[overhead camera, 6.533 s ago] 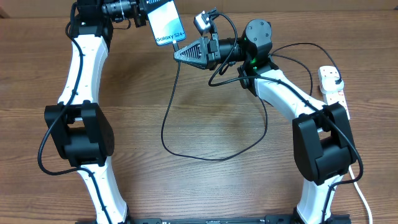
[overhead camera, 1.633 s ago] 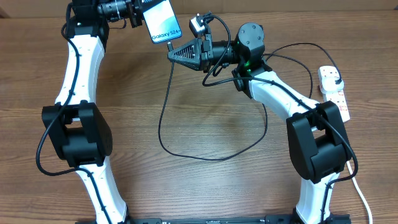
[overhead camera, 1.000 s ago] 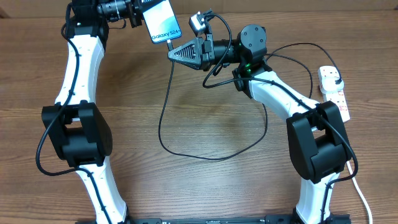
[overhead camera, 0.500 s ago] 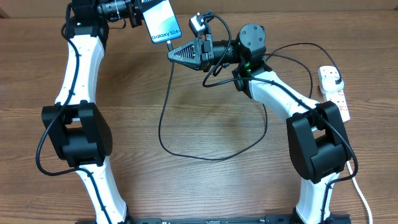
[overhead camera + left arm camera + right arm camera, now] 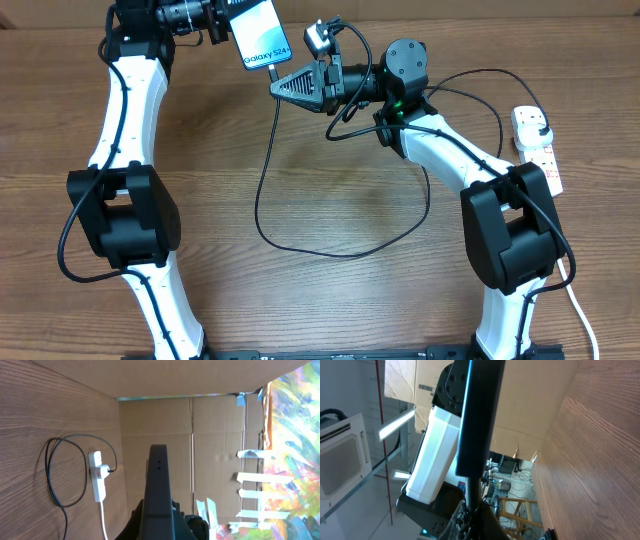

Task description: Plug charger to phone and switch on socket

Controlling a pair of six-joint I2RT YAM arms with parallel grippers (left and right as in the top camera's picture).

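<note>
Over the wooden worktop, the left fingers are pinching the phone. The right fingers are pinching the charger tip, just beyond them at the phone's edge.

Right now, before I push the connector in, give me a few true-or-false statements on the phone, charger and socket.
1. The left claw grips the phone. True.
2. The right claw is open and empty. False: it is shut on the connector end of the charger, at the phone's lower edge.
3. The socket lies at the table's left edge. False: it lies at the right edge of the table.
4. The charger's cable loops across the table's middle. True.
</note>
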